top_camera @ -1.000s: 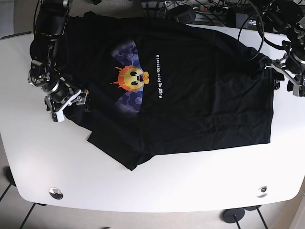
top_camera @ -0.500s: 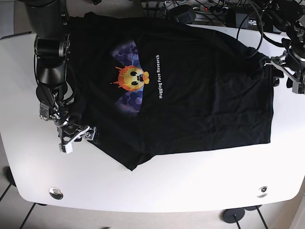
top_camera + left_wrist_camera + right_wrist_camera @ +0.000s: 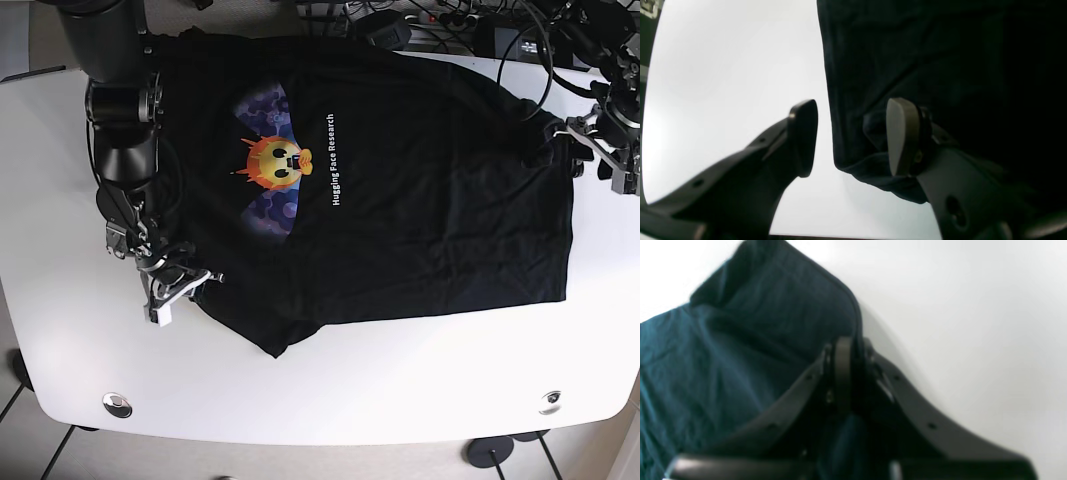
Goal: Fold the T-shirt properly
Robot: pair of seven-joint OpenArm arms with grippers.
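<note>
A black T-shirt (image 3: 420,200) with an orange-and-purple print (image 3: 278,165) and white lettering lies spread on the white table (image 3: 400,380). At its front-left sleeve my right gripper (image 3: 192,285) is shut on the fabric's edge. The right wrist view shows the right gripper (image 3: 848,366) pinching the T-shirt's folded hem (image 3: 773,316) just above the tabletop. My left gripper (image 3: 588,150) sits at the shirt's far right corner. In the left wrist view the left gripper (image 3: 853,136) is open, with the T-shirt's corner edge (image 3: 857,100) lying between its fingers.
Cables and black devices (image 3: 430,20) crowd the table's back edge. Two round metal fittings (image 3: 117,403) (image 3: 550,401) sit near the curved front edge. The right arm's column (image 3: 120,110) stands over the shirt's left side.
The right gripper has travelled toward the table's front and slightly rightward along the sleeve, and stands on the sleeve's edge. The left gripper shifted a little toward the back.
</note>
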